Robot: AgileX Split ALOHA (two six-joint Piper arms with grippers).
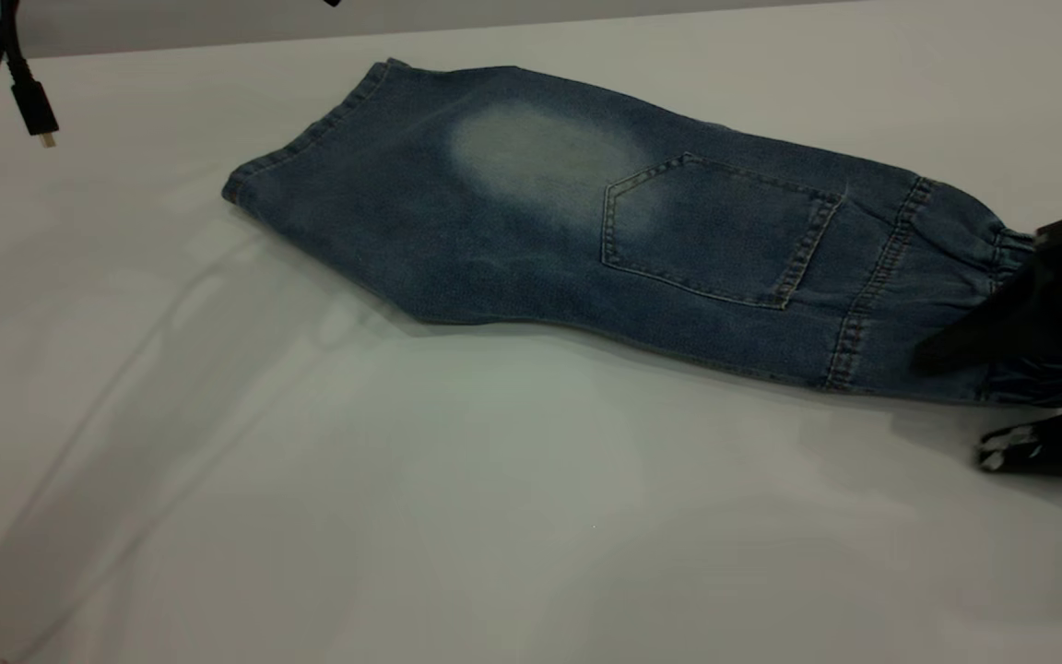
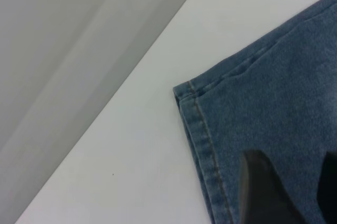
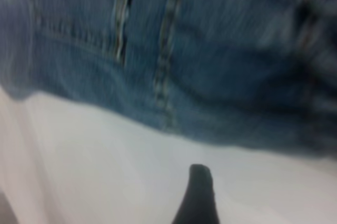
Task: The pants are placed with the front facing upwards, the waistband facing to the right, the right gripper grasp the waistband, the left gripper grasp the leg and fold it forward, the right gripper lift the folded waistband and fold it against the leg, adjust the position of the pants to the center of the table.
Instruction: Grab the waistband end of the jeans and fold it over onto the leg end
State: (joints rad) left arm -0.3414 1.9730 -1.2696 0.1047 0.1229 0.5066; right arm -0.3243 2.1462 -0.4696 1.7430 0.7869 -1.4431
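Note:
The blue denim pants (image 1: 540,212) lie folded lengthwise on the white table (image 1: 494,516), a back pocket and a pale faded patch facing up. The ruched waistband (image 1: 1033,383) is at the right end and the leg hem (image 1: 310,138) at the left. My right gripper (image 1: 955,406) is open at the waistband, one black finger over the denim and the other resting on the table beside it. The right wrist view shows one finger (image 3: 197,197) above bare table, just short of the pants (image 3: 184,50). My left gripper (image 2: 292,182) hovers open over the leg's corner (image 2: 200,108); it is out of the exterior view.
A black cable with a plug (image 1: 33,106) hangs at the far left. The table's far edge (image 1: 218,41) runs just behind the pants, and it also shows close to the hem in the left wrist view as the table edge (image 2: 105,113). Bare table lies in front of the pants.

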